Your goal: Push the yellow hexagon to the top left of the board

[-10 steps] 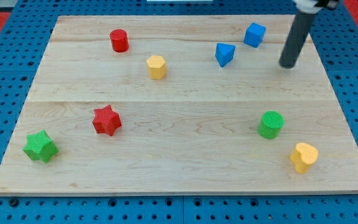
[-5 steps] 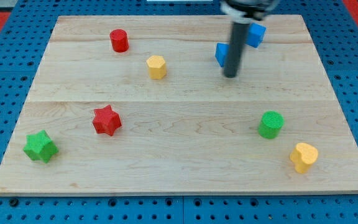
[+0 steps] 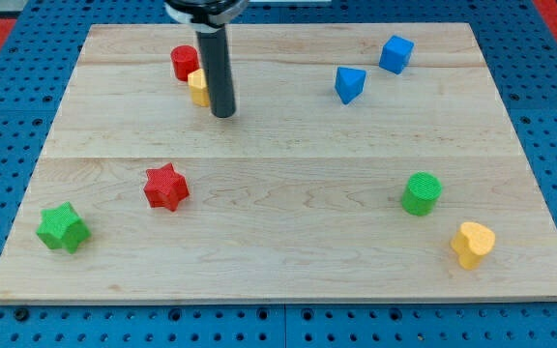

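Observation:
The yellow hexagon (image 3: 197, 87) lies near the board's top left, partly hidden behind my rod. It touches or nearly touches the red cylinder (image 3: 184, 62), which sits just up and left of it. My tip (image 3: 222, 113) rests on the board just right of and below the yellow hexagon, close against it.
A red star (image 3: 166, 187) and a green star (image 3: 63, 228) lie at the lower left. A blue triangular block (image 3: 349, 84) and a blue cube (image 3: 395, 53) sit at the top right. A green cylinder (image 3: 421, 193) and a yellow heart (image 3: 473, 244) lie at the lower right.
My tip swept left across the board from the top right. The yellow hexagon moved up and left, ending beside the red cylinder. The other blocks stayed put.

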You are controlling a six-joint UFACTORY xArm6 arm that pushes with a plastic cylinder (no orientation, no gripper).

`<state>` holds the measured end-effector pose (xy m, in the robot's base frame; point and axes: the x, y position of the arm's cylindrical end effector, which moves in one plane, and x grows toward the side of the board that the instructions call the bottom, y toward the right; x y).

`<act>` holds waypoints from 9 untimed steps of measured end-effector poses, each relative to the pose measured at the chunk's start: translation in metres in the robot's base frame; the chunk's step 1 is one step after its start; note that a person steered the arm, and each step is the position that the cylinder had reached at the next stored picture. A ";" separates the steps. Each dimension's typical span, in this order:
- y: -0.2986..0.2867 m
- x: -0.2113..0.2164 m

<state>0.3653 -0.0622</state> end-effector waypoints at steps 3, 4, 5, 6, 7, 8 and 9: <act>-0.049 -0.045; -0.099 -0.022; -0.116 0.004; -0.127 -0.031; -0.128 -0.066; -0.161 -0.082; -0.151 -0.086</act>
<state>0.2796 -0.2129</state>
